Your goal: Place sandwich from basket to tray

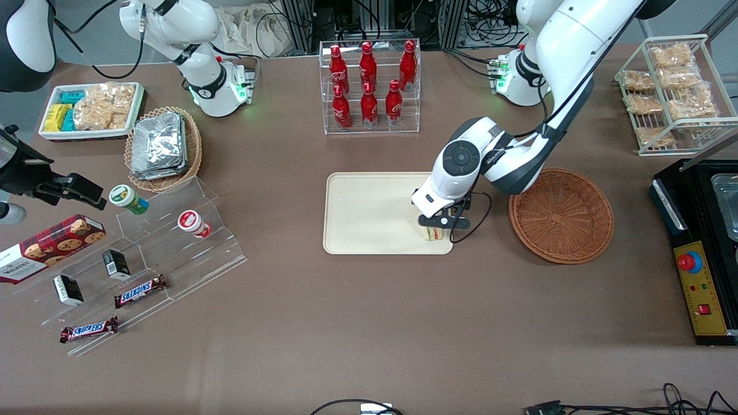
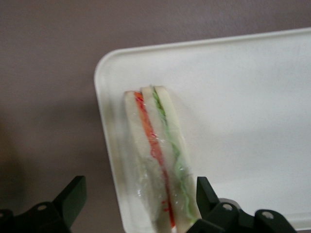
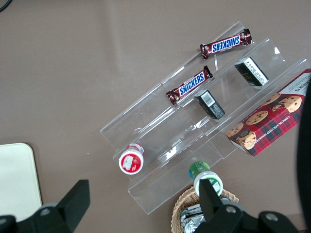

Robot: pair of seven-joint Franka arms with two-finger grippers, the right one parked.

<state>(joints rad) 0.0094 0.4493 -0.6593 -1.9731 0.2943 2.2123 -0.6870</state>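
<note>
- My gripper (image 1: 436, 228) hangs low over the tray's (image 1: 369, 213) corner nearest the front camera, on the side facing the reddish-brown wicker basket (image 1: 561, 214).
- My fingers (image 2: 206, 191) are spread wide; in my wrist view one stands just beside the sandwich (image 2: 158, 155) and the other well off it, out over the brown table (image 1: 357, 323), so I am gripping nothing.
- The sandwich rests on the tray beside that rounded corner, cut edge up, showing red, orange and green layers between pale bread.
- The basket sits on the table beside the tray, toward my end, with nothing in it.
- Farther from the camera than the tray stands a clear rack of red cola bottles (image 1: 369, 86).
</note>
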